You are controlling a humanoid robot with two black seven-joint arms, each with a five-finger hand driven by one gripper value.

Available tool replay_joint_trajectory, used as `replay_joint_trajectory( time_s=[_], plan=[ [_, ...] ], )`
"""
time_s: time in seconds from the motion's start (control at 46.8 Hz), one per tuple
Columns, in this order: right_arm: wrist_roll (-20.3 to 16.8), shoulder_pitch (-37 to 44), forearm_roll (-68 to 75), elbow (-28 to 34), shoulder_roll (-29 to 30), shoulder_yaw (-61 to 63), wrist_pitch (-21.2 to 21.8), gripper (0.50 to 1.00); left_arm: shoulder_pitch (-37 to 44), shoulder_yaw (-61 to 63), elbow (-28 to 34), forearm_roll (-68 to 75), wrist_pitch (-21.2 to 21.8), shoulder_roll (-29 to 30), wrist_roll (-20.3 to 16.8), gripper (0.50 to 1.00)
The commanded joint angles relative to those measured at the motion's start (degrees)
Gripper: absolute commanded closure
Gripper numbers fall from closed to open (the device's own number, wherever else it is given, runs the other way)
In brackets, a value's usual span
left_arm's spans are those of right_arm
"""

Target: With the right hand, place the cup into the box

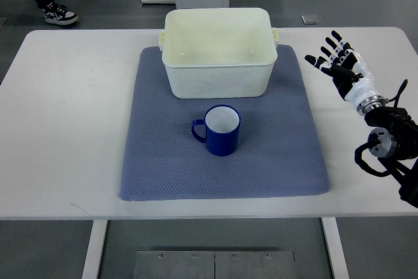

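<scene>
Top view, my right hand [337, 63]: it hangs over the white table's right side, arm coming in from the right edge, black-and-white fingers [318, 61] fanned wide and holding nothing, well apart from the mug.
Top view, wrist: a silver ring, then black jointed housing with loose black cable loops.
Top view, mug [222, 130]: glossy dark-blue enamel cup with white inside, round, upright, its loop handle pointing to the picture's left; it stands near the middle of the mat, just in front of the tub.
Top view, tub [217, 60]: cream plastic box, rectangular with rounded corners and small side lugs, open on top, sitting on the mat's far edge.
Top view, mat [274, 155]: blue-grey cloth with a fine dimpled weave, roughly square, lying flat.
Top view, table [65, 129]: smooth white top with rounded corners.
Top view, floor beyond: a person's black-and-white sneakers [59, 12] at top left.
</scene>
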Motion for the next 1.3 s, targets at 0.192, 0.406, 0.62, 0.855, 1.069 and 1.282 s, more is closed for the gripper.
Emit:
replay_joint_trajectory(
  time_s=[0.192, 0.406, 0.62, 0.855, 1.069, 1.282],
  plan=[
    [0.0, 0.3, 0.0, 0.0, 0.0, -0.2, 0.3, 0.500, 0.0, 0.0, 0.0, -0.1, -0.1, 0.0, -0.1, 0.500],
    [0.0, 0.5, 0.0, 0.0, -0.1, -0.2, 0.3, 0.500, 0.1, 0.0, 0.0, -0.1, -0.2, 0.0, -0.1, 0.500],
    [0.2, 0.4, 0.0, -0.1, -0.1, -0.1, 0.3, 0.500, 0.1, 0.0, 0.0, 0.0, -0.3, 0.0, -0.1, 0.500],
    [0.3, 0.4, 0.1, -0.3, -0.2, 0.0, 0.3, 0.500, 0.1, 0.0, 0.0, -0.1, -0.3, 0.0, -0.1, 0.500],
    [0.5, 0.5, 0.1, -0.3, -0.2, 0.0, 0.3, 0.500, 0.1, 0.0, 0.0, 0.0, -0.3, 0.0, -0.1, 0.500],
    [0.5, 0.7, 0.1, -0.4, -0.2, 0.1, 0.3, 0.500, 0.2, 0.0, 0.0, -0.1, -0.3, 0.0, -0.1, 0.500]
  ],
)
